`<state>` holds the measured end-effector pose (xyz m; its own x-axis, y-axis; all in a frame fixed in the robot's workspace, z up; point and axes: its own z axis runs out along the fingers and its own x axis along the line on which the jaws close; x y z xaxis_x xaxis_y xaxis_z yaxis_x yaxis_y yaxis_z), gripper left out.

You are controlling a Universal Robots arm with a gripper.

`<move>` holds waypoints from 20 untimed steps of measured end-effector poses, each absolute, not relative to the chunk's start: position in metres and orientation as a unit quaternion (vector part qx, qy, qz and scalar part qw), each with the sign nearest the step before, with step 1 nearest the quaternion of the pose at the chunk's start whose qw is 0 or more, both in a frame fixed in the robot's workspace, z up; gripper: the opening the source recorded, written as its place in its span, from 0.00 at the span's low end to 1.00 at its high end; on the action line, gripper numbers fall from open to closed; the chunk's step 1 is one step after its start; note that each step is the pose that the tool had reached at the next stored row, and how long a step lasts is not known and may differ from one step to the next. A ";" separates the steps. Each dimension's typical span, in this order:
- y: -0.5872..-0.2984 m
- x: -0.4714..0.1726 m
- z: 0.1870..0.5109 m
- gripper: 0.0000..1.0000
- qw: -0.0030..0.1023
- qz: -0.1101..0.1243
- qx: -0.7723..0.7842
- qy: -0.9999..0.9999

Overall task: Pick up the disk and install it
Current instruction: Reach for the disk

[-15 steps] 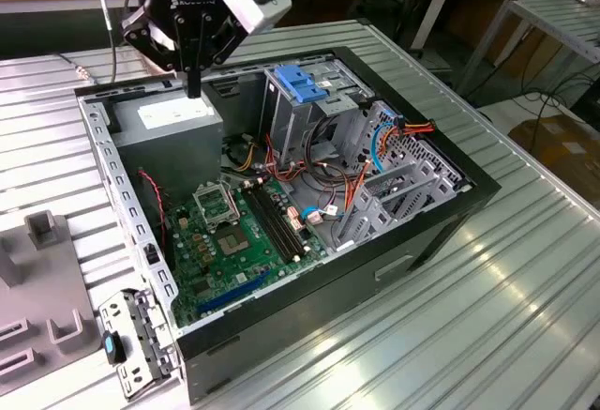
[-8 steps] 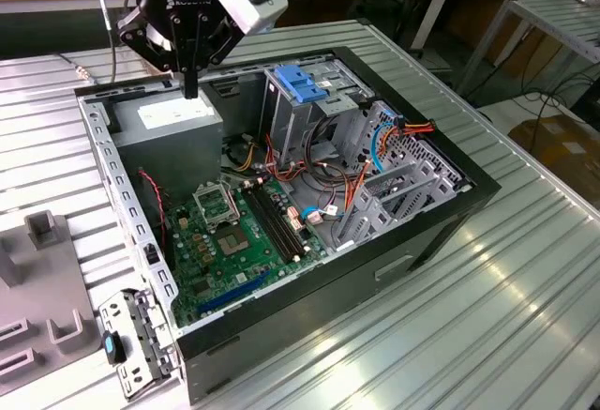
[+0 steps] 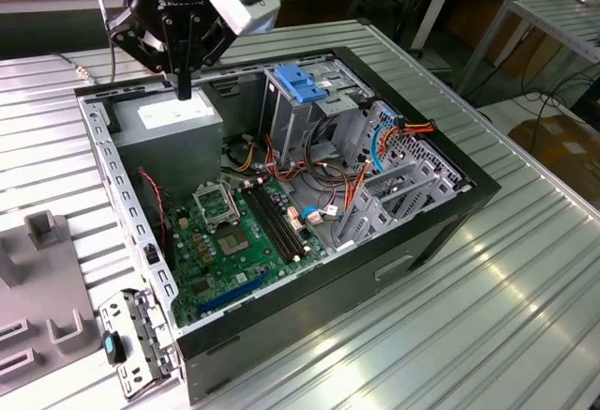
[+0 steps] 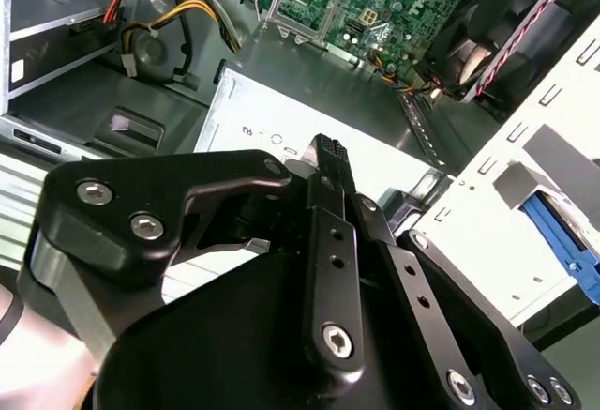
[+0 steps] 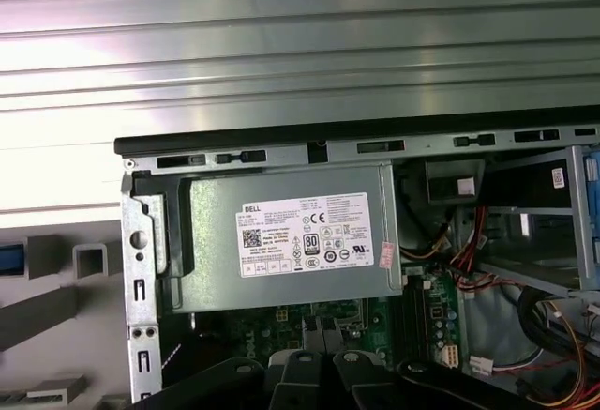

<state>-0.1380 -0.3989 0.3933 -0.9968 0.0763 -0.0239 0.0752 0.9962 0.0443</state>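
The installation looks hardly begun. The gripper hangs over the power supply at the far corner of the open computer case, fingers pressed together with nothing between them, as the second wrist view also shows. Picking up and fitting both appear to remain.

Where the disk lies cannot be settled. A blue plastic piece sits on top of the drive cage, but no label or silver face can be made out on it. A sliver of blue also shows in the grey fixture near the bench edge at the exterior view's left.

The case lies open-side up in the middle of the bench. It holds the power supply, the green motherboard, the drive cage and loose cables between them.
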 end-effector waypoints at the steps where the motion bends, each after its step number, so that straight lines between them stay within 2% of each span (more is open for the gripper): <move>1: -0.399 -0.139 0.393 0.11 0.013 0.022 0.038 0.999; 20: -0.398 -0.158 0.393 0.11 0.013 0.022 0.038 0.999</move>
<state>-0.1576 -0.3983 0.3933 -0.9968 0.0762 -0.0234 0.0752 0.9962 0.0443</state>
